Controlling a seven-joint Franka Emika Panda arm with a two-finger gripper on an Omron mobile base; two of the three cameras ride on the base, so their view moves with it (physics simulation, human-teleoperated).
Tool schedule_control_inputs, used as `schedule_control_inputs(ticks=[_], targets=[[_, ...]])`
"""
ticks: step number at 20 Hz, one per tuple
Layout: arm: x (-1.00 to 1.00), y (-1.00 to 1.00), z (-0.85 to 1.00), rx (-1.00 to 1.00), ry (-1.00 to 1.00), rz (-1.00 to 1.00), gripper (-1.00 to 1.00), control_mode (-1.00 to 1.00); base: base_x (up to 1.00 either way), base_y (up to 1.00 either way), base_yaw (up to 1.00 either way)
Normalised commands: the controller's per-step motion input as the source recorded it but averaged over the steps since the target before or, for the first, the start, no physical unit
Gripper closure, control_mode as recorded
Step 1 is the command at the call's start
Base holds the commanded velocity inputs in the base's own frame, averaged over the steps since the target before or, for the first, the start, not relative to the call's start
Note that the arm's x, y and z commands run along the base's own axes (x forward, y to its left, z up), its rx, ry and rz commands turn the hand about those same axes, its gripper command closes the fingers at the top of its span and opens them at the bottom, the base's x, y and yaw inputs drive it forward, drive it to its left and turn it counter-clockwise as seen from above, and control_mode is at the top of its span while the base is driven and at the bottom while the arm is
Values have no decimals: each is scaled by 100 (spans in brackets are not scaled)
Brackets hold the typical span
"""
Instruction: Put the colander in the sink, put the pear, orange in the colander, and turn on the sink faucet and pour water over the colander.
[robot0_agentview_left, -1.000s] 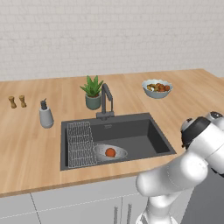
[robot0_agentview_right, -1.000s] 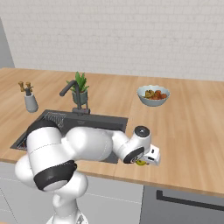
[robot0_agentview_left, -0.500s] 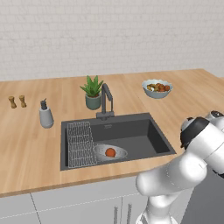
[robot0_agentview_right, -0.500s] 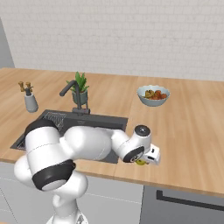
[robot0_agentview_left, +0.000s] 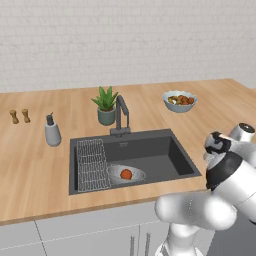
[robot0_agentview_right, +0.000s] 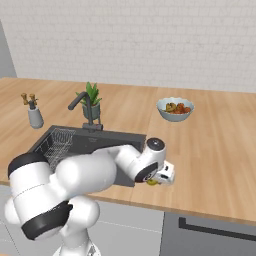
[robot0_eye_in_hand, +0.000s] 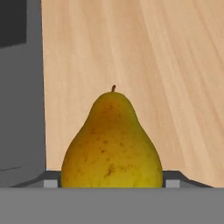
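Gripper (robot0_agentview_right: 156, 181): closed around the pear (robot0_eye_in_hand: 112, 142), holding it.
Orange (robot0_agentview_left: 126, 174): lay inside the colander (robot0_agentview_left: 137, 173).
Colander: sat in the sink (robot0_agentview_left: 165, 155).

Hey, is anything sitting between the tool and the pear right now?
Nothing visible. In the hand view the pear is held between the fingers above the wooden counter, with nothing in front of it.

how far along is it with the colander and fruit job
Done: the colander sits in the sink with the orange inside. In hand: the end effector is carrying the pear above the counter right of the sink, the fruit between its fingers. Left: pear into the colander, then the sink faucet, no water running.
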Motion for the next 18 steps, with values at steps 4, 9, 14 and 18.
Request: schedule_control_inputs(ticks=[4, 9, 14, 18], targets=[[0, 38, 30, 7, 0, 10, 100, -100, 0, 0, 0], [0, 55, 22, 3, 0, 9, 100, -100, 0, 0, 0], [0, 94, 10, 0, 0, 7, 100, -100, 0, 0, 0], [0, 85, 0, 2, 0, 9, 100, -100, 0, 0, 0]])
